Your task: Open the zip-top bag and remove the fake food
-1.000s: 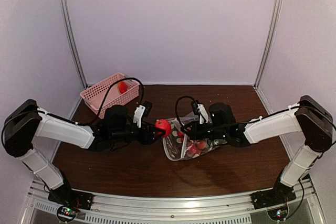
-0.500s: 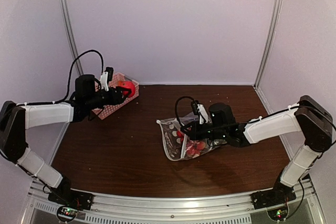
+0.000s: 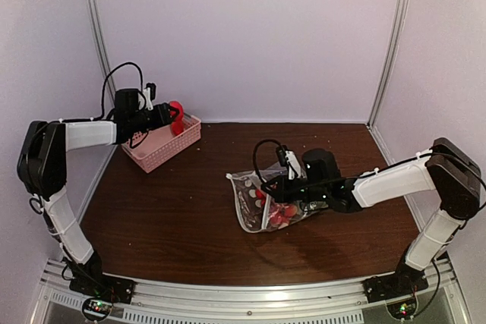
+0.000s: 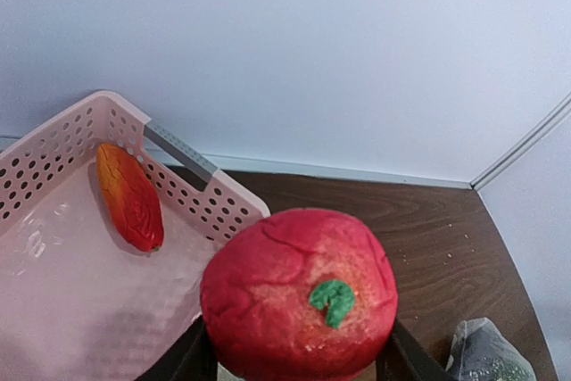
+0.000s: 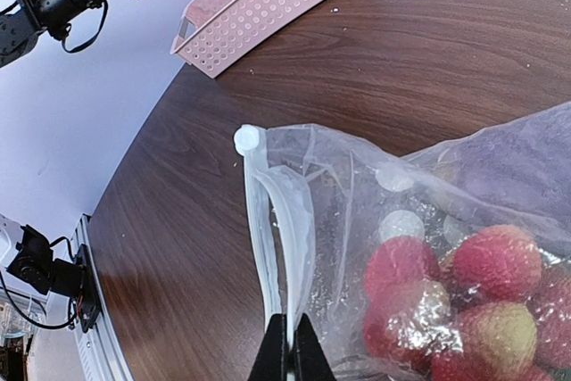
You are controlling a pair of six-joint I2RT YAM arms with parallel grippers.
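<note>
Status | left gripper (image 3: 168, 115) holds red fake food (image 4: 299, 296) near pink basket (image 3: 159, 153) | right gripper (image 5: 287, 350) pinches zip-top bag (image 5: 339, 167)

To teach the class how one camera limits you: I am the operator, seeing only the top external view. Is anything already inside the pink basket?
Observer: Yes, the left wrist view shows one orange-red piece lying in the pink basket.
Operator: What does the left tool carry?
Observer: The left tool grips a round red fruit with a green patch.
Operator: Where does the right tool hold the bag?
Observer: The right tool is shut on the zip-top bag at its white zip strip.
</note>
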